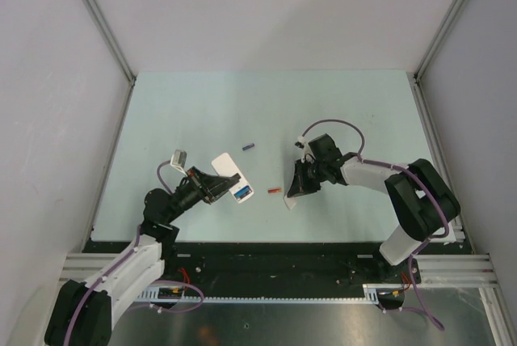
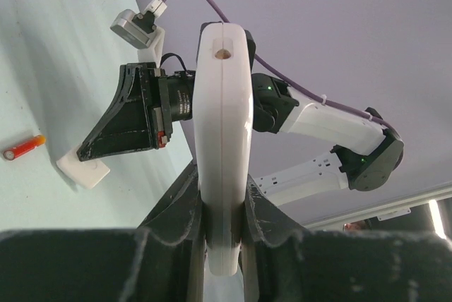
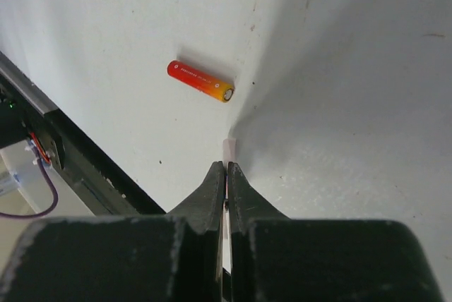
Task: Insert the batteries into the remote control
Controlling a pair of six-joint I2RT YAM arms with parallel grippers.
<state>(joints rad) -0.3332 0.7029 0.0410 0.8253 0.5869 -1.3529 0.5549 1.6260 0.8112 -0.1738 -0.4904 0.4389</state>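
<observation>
**A:** Where is the remote control (image 1: 229, 175)?

**B:** It's left of the table's (image 1: 202, 111) centre, clamped edge-on in the left gripper (image 2: 224, 207). The orange-red battery (image 3: 200, 81) lies loose just to its right. The blue battery (image 1: 249, 147) lies farther back.

**A:** Is anything in the way?

**B:** The white cover piece (image 2: 83, 170) lies just past the orange-red battery. The right gripper (image 3: 227, 169) has its tips down at it.

**A:** How much room is there?

**B:** The widest open stretch runs toward the far wall (image 1: 275, 14). Side walls flank the table, and the near edge is close behind both arms.

**A:** What about the right claw?

**B:** Its fingers are pressed together. A pale sliver shows at the tips, perhaps the cover's edge, but it's too thin to be sure.
</observation>
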